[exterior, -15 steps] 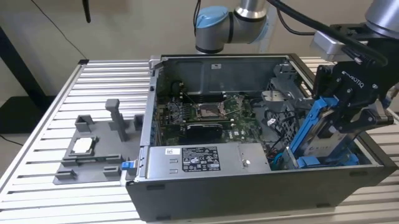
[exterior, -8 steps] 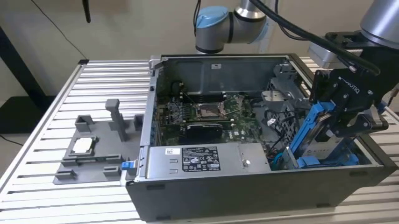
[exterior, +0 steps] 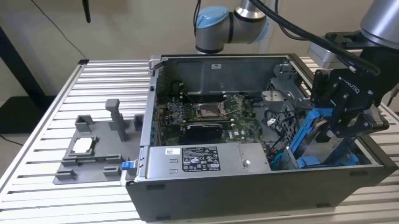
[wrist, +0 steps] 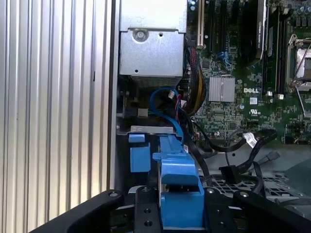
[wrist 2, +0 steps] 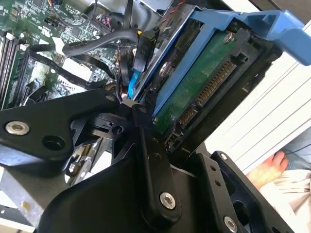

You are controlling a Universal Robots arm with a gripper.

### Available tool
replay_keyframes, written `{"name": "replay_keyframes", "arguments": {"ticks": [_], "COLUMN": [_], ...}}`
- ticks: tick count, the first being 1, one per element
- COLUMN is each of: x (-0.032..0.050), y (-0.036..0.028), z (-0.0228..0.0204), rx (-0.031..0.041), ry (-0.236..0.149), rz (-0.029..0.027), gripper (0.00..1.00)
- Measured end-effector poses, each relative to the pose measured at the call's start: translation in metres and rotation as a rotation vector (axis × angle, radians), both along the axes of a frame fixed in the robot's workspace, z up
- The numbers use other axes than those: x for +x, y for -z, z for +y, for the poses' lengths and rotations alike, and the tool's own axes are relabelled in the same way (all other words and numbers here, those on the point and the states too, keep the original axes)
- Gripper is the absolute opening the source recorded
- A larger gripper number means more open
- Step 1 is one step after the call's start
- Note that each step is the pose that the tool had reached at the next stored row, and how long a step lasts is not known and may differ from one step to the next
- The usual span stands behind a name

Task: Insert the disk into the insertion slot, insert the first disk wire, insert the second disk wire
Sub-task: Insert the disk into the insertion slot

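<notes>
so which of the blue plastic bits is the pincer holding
The tall blue carrier round the disk; the small blue tab by the power-supply box sits apart.

Plain beige wall at the back, pretty evenly lit. The counter is ribbed silver aluminium slats. Black post at the exterior view's left, with a thin black cable running across the wall.

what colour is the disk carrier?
Bright blue. The disk carrier shows best in the first wrist view.
</notes>
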State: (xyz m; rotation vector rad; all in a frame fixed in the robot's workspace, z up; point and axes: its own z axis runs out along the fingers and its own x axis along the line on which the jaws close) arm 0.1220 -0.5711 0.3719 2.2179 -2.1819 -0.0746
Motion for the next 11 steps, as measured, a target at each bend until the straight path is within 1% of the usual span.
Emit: {"name": "replay_keyframes", "arguments": {"ticks": [1, 3, 4, 8, 11], "x": [0.0000, 0.0000, 0.0000, 0.0000, -0.0001], "y": [0.0000, -0.0001, 0.0000, -0.0006, -0.0066], "z": [0.0000, 0.0000, 0.0000, -0.0001, 0.0004], "rx": [-0.0001, -0.0001, 0.0001, 0.0001, 0.0001], "ry": [0.000, 0.000, 0.000, 0.000, 0.000], "rz": [0.0001, 0.0001, 0.0002, 0.0001, 0.0001], "gripper": [0.40, 0.40, 0.47, 0.47, 0.47]}}
